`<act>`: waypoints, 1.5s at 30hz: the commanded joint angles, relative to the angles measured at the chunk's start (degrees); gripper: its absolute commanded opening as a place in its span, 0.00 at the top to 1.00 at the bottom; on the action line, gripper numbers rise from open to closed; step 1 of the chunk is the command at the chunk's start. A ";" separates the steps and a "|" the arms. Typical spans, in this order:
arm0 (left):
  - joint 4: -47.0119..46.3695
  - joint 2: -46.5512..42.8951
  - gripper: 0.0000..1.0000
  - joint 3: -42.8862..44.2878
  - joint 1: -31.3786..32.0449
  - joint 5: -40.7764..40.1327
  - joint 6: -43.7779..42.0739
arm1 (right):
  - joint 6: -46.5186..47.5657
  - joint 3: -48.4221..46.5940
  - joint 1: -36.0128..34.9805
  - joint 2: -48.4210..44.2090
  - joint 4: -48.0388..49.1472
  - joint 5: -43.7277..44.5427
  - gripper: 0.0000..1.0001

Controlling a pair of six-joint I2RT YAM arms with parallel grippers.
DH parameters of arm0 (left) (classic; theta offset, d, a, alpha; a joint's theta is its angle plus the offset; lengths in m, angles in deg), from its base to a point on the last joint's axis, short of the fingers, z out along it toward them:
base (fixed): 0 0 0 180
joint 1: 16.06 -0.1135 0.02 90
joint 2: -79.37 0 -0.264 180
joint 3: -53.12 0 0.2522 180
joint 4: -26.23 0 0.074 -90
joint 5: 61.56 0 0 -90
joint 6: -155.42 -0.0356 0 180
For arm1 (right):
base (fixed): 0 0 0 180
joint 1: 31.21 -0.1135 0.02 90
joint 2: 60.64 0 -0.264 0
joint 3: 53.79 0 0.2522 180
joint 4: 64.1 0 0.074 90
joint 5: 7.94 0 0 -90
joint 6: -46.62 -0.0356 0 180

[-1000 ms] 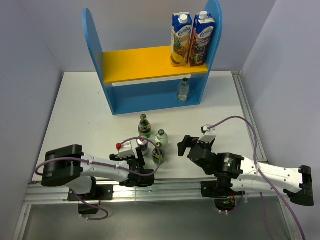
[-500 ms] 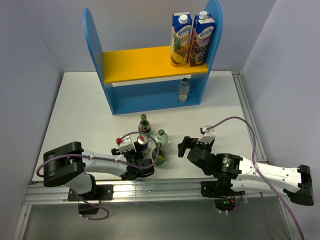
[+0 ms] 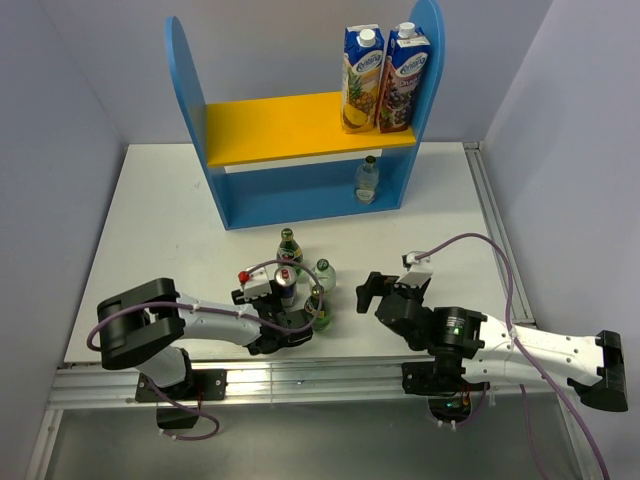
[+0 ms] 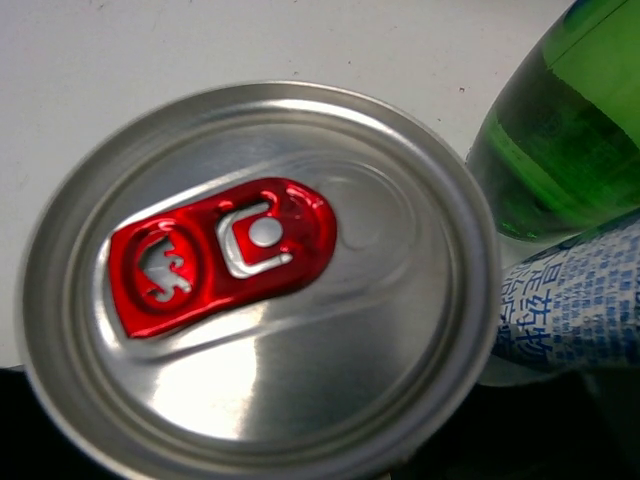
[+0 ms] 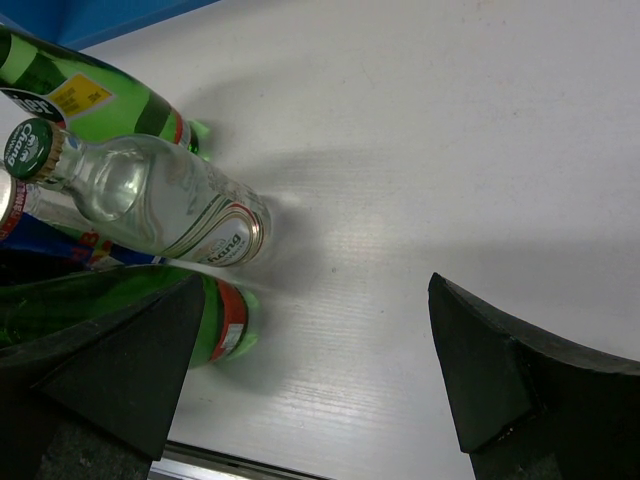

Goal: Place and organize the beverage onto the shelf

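The shelf stands at the back, with one clear bottle on its lower level at the right. Five drinks cluster on the table near the arms. They are a green bottle, a clear bottle, two cans and a second green bottle. My left gripper is shut on one can, whose silver top with its red tab fills the left wrist view. There a green bottle stands right beside the can. My right gripper hangs open and empty to the right of the cluster.
Two juice cartons stand on the right end of the yellow upper board. The clear bottle and the nearer green bottle stand just left of my right gripper's left finger. White walls close in both sides.
My left gripper has moved forward, up to one can, and closed on it. The right arm has not moved.
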 commanded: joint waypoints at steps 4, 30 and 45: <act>9.91 -1.66 0.92 4.06 0.72 -1.04 6.18 | -0.49 0.63 -0.41 -0.93 1.25 2.04 0.00; -20.47 -22.86 1.00 43.50 -21.93 11.68 -75.70 | 0.56 1.51 -0.41 -4.18 2.22 0.72 0.01; -26.09 -1.24 1.00 59.53 -43.22 28.93 -79.58 | -0.32 2.39 -0.32 -6.90 1.87 1.86 0.01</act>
